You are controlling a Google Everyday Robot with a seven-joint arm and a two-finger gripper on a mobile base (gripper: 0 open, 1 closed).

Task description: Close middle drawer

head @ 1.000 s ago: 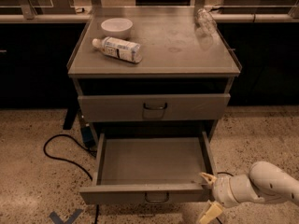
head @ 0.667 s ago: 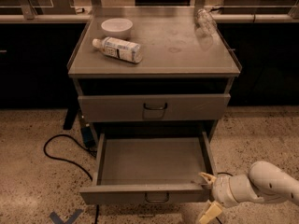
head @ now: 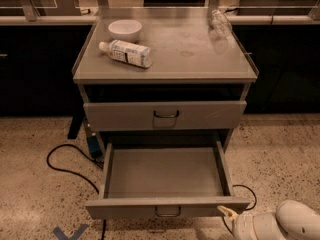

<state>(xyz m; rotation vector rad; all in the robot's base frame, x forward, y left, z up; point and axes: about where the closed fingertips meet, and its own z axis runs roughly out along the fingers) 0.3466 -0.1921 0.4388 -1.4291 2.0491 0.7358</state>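
The middle drawer of the grey metal cabinet is pulled far out and its shallow tray is empty. Its low front panel with a small dark wire handle faces me. The taller top drawer above it is pushed in. The lowest drawer is hidden under the open one. My gripper is at the bottom right, just in front of the open drawer's right front corner. It is open and empty. Its upper fingertip is close to the front panel, and the lower one is cut off by the picture's edge.
On the cabinet top lie a white bowl, a white labelled bottle on its side and a clear bottle. A black cable runs over the speckled floor at the left. Dark counters stand behind.
My gripper has dropped lower and a little to the right, so less of it shows. The drawer has not moved.
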